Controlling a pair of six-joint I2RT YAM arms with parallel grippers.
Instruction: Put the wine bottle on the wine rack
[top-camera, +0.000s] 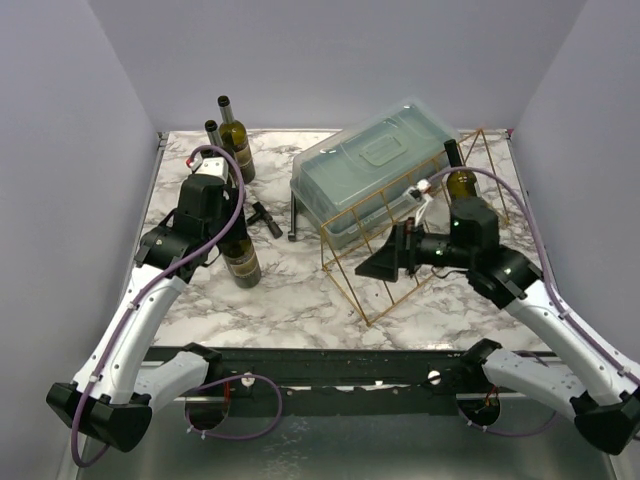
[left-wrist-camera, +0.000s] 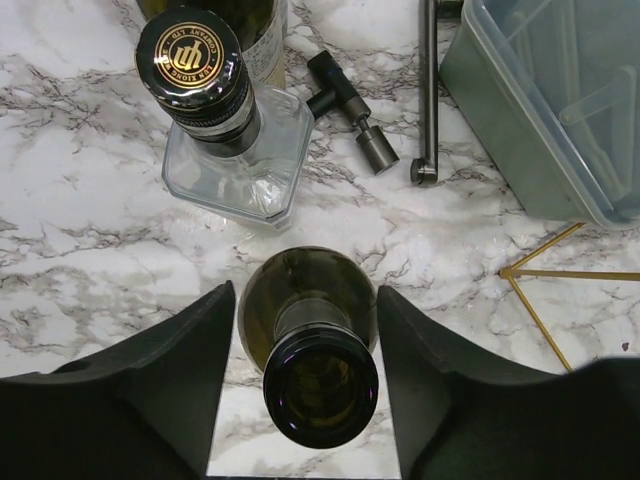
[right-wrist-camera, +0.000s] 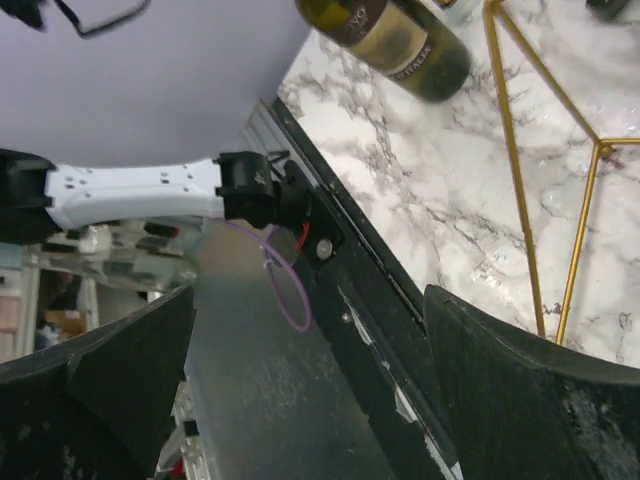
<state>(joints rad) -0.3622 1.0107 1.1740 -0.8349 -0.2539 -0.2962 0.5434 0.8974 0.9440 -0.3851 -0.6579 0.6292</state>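
Black fingers (left-wrist-camera: 130, 400) of my left claw (left-wrist-camera: 305, 310) fill the bottom corners of the left wrist view. Between them stands the wine bottle (left-wrist-camera: 320, 395), upright, its dark open mouth pointing straight at the lens. My jaws straddle its neck at a middling width. A sliver of marble shows on either side, so I am around the neck but not pressing on it.

Just above it in that frame stands a square clear-glass bottle (left-wrist-camera: 235, 170) with a black, gold-printed cap, near the wine bottle but apart from it. Another labelled bottle (left-wrist-camera: 255, 25) is cut off by the top edge. To the upper right lie a small black T-shaped tool (left-wrist-camera: 350, 110) and a thin dark rod (left-wrist-camera: 430, 90). A translucent bluish plastic box (left-wrist-camera: 550, 110) fills the upper right corner.

In the overhead view the wine rack (top-camera: 345, 293), thin gold wire, sits mid-frame against the box's near side. It is well right of the wine bottle, which stands on the marble table (top-camera: 290, 290) at centre left.

My right claw (top-camera: 378, 265) hangs at the rack's lower right, turned sideways toward frame left, jaws spread wide with nothing between them. A further dark bottle (top-camera: 460, 182) shows behind my right wrist at the rack's upper right; whether it rests on the wire I cannot tell.
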